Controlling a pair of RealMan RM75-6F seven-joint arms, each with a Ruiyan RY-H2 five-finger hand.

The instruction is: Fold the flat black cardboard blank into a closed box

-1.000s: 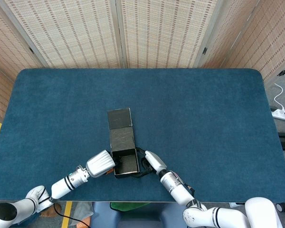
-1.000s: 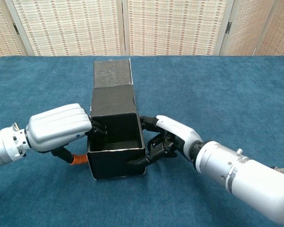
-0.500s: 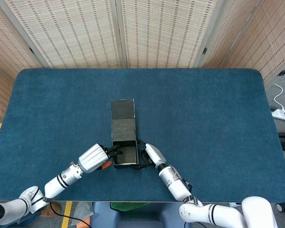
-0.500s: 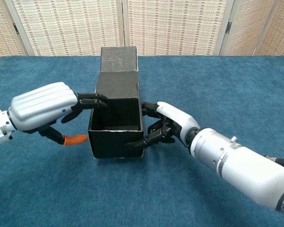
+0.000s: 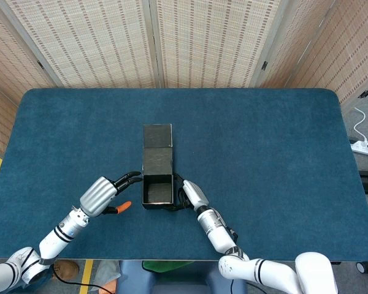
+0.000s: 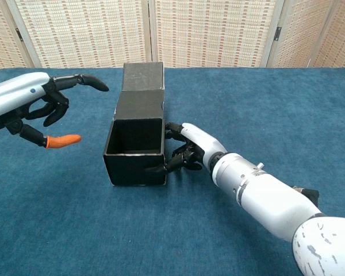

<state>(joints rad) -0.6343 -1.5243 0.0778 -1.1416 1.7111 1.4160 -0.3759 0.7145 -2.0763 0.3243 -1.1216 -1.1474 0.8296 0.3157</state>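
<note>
On the blue desk (image 5: 264, 153), near its front edge, the black box (image 6: 137, 141) is standing with its top open and its lid flap (image 6: 142, 76) lying back behind it; the right hand (image 6: 191, 150) is pressing against the box's right wall, fingers (image 6: 161, 168) curling round the front corner, likely keeping it steady; the left hand (image 6: 29, 106) is hanging apart from the box, fingers spread and holding nothing, maybe getting ready to fold the lid.
</note>
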